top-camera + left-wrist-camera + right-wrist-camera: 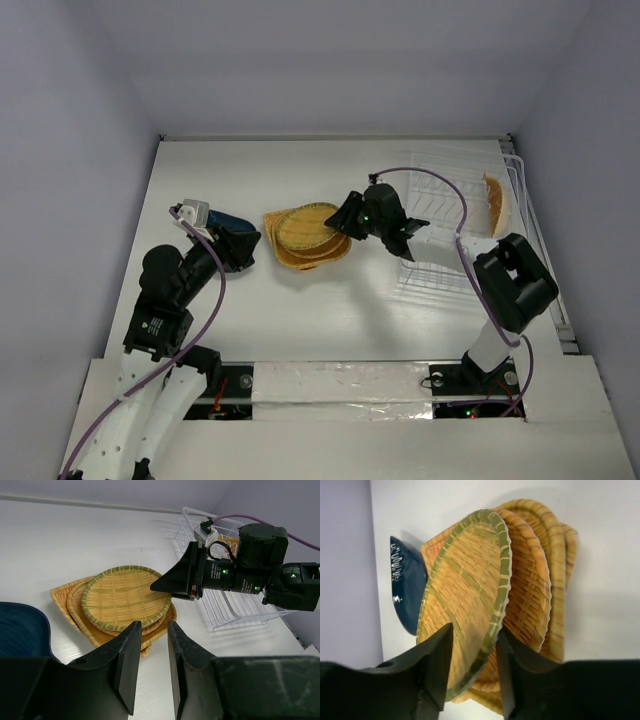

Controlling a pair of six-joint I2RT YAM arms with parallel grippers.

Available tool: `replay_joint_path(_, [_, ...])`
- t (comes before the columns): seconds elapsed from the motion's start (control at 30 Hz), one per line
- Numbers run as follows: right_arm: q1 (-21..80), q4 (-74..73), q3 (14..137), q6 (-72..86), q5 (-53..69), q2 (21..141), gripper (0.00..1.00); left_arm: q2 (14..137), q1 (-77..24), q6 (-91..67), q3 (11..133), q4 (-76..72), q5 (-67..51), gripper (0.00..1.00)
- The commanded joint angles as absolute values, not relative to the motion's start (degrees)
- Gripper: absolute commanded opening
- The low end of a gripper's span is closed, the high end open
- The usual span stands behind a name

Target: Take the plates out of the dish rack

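**Top view:** A stack of orange-tan woven plates (300, 258) lies on the white table (300, 330), with the clear wire dish rack (432, 200) well to the stack's right. One orange-tan woven plate (495, 207) stands on edge at the side of the rack farthest from the stack. The unloading therefore looks nearly done, with that piece yet to come out. The right gripper (338, 222) meets the stack's right edge. The left gripper (243, 246) sits just left of the stack, beside a small dark blue dish (228, 220). The right arm covers part of the rack, so any plate beneath it goes unseen.

**Left wrist:** A round green-rimmed woven plate (125, 595) tops the stack, with the right gripper's tips at its right edge. The left gripper's own fingers (127, 665) stand slightly parted with only bare table between them, grasping nothing. The blue dish lies left of the stack and is cut off by the frame. Only a sliver of the racked plate shows behind the right wrist.

**Right wrist:** The fingers straddle the green rim, but whether they pinch it or have let go cannot be told. The plates in the stack overlap too closely to count, and the rack is out of shot.
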State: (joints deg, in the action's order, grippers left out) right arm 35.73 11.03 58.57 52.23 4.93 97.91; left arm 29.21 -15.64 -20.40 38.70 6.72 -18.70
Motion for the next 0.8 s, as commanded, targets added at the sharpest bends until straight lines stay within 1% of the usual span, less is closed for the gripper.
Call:
replay_joint_path(0.0, [36.1, 12.6, 57.7, 50.8, 1.9, 96.1, 0.46, 29.4, -15.3, -19.8, 41.0, 4.3, -19.4, 0.25])
replay_joint_path(0.03, [36.1, 12.1, 57.6, 50.5, 1.8, 95.9, 0.53, 29.4, -15.3, -19.9, 41.0, 4.3, -19.4, 0.25])
replay_joint_path(0.07, [36.1, 11.8, 57.3, 50.0, 1.3, 95.7, 0.55, 29.4, -15.3, -19.9, 41.0, 4.3, -19.5, 0.25])
replay_joint_path(0.23, [36.1, 9.9, 56.3, 48.9, 0.4, 93.9, 0.57, 29.4, -15.3, -19.9, 41.0, 4.2, -19.5, 0.25])
replay_joint_path(0.3, [36.1, 9.1, 56.0, 48.2, -1.8, 92.6, 0.57, 29.4, -15.3, -20.0, 41.0, 4.2, -19.5, 0.25])
replay_joint_path(0.47, [38.0, 4.8, 55.7, 46.1, -6.1, 86.3, 0.58, 29.4, -15.3, -20.0, 41.0, 4.0, -19.9, 0.25])
replay_joint_path(0.53, [38.0, 3.3, 55.8, 44.7, -6.8, 84.0, 0.56, 29.2, -15.3, -20.0, 40.9, 4.1, -19.9, 0.25])
replay_joint_path(0.57, [38.0, 2.9, 55.8, 44.0, -6.8, 82.9, 0.54, 29.1, -15.3, -20.0, 40.9, 4.1, -19.8, 0.25])
replay_joint_path(0.6, [38.0, 2.0, 55.9, 42.6, -7.4, 80.9, 0.42, 28.8, -15.3, -20.0, 40.9, 4.1, -19.9, 0.25])
replay_joint_path(0.63, [38.0, 0.3, 56.2, 41.7, -8.0, 79.9, 0.33, 28.7, -15.3, -20.0, 40.9, 4.1, -19.8, 0.25])
replay_joint_path(0.67, [38.0, -0.4, 56.5, 40.6, -10.6, 78.9, 0.21, 28.6, -15.3, -20.0, 40.9, 4.1, -19.8, 0.25])
replay_joint_path(0.7, [38.0, -3.0, 56.9, 39.0, -13.0, 76.8, 0.00, 28.4, -15.3, -20.0, 40.9, 4.0, -19.7, 0.25])
replay_joint_path(0.73, [38.0, -7.3, 57.6, 38.2, -16.1, 75.6, 0.00, 28.4, -15.3, -19.9, 40.9, 4.0, -19.8, 0.24])
replay_joint_path(0.77, [38.0, -9.6, 58.1, 37.4, -23.3, 74.4, 0.00, 28.2, -15.3, -20.0, 40.9, 4.0, -19.9, 0.23])
